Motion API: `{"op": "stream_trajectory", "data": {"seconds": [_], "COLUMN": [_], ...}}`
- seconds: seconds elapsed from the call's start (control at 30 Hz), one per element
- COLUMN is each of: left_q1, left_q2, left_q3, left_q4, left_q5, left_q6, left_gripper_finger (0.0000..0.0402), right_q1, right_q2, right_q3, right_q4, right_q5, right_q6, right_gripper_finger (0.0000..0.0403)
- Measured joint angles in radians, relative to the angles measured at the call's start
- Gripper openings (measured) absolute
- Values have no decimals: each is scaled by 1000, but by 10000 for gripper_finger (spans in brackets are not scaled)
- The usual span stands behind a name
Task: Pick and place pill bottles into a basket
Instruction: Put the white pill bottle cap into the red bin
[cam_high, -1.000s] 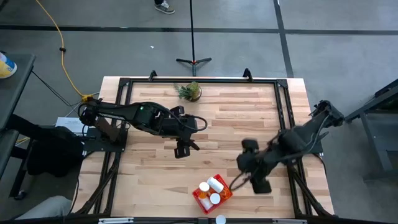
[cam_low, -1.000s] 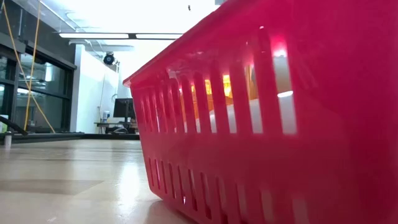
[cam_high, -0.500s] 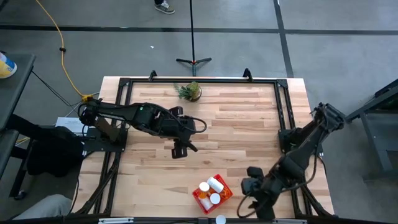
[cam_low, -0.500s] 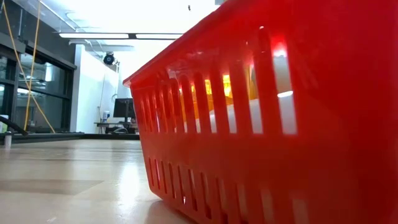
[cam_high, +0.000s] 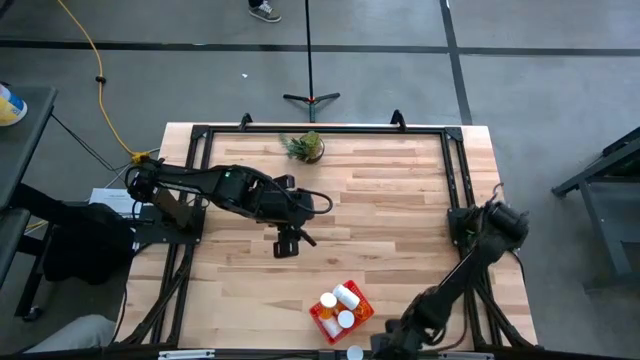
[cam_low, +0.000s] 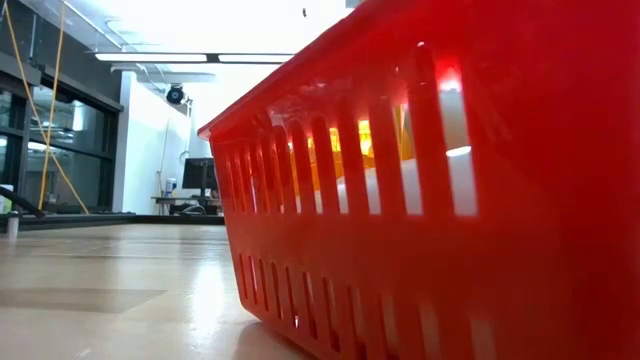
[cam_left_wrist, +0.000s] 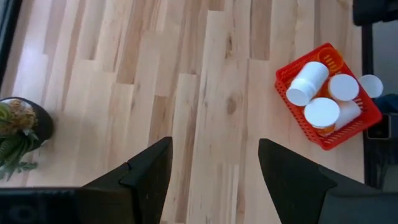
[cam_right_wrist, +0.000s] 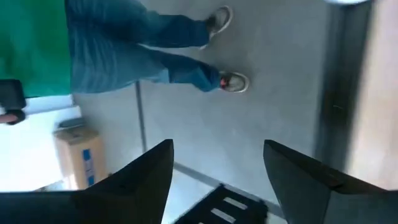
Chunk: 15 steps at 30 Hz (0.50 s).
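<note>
I am not finding any text I can read in these views. The cardboard box (cam_right_wrist: 76, 155) on the floor is showing a blue mark on its side, but I cannot make it out. The pill bottles (cam_left_wrist: 322, 96) in the basket (cam_left_wrist: 348, 127) are showing me only plain white caps.

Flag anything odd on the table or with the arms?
One white-capped pill bottle sits outside the red basket, at the table's near edge. The right pincer hangs open past that edge, its camera seeing floor and a person's legs. The left pincer hovers open mid-table.
</note>
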Motion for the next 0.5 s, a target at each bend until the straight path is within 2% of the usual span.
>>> {"op": "stream_trajectory", "data": {"seconds": [0.13, 0.27, 0.5], "left_q1": [0, 0, 0], "left_q2": [0, 0, 0], "left_q3": [0, 0, 0], "left_q4": [-3, -1, 2], "left_q5": [12, 12, 12], "left_q6": [2, 15, 25], "left_gripper_finger": [271, 271, 271], "right_q1": [4, 2, -6], "right_q2": [31, 31, 67], "right_q3": [3, 3, 1], "right_q4": [95, 40, -49], "right_q5": [-17, -13, 91], "right_q6": [12, -16, -112], "right_gripper_finger": [244, 244, 244]}}
